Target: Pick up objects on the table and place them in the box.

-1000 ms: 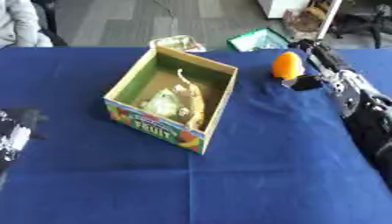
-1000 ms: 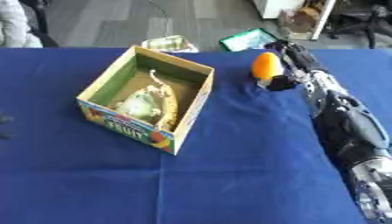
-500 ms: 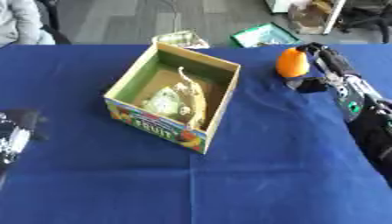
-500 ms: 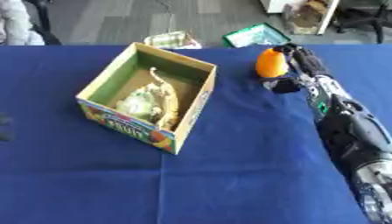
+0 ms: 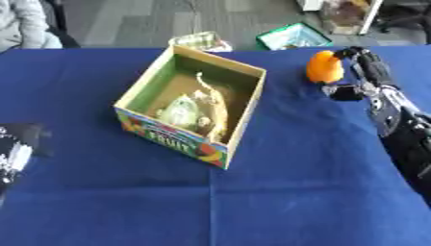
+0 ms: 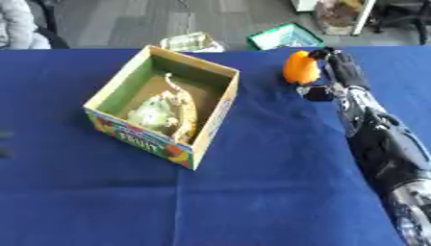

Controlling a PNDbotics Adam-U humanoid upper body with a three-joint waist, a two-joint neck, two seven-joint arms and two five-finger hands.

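An open cardboard box point(image 5: 148, 128) with fruit pictures on its side stands left of the middle of the blue table. A yellow toy animal and a pale green thing point(image 5: 180, 111) lie inside it. To the right of the box's far corner is an orange fruit point(image 5: 322, 68). My right hand point(image 5: 363, 72) is open at the fruit, fingers on its right side and thumb below it. I cannot tell whether the fruit touches the cloth. My left hand point(image 5: 12, 150) shows as a black and white shape at the lower left edge.
A greenish packet point(image 5: 200, 41) lies at the table's far edge behind the box. Beyond the table a green basket point(image 5: 291, 36) stands on the floor. Bare blue cloth point(image 5: 252, 202) covers the near half of the table.
The right hand and the orange fruit have stayed in almost the same spot beside the box. The whole picture has shifted slightly.
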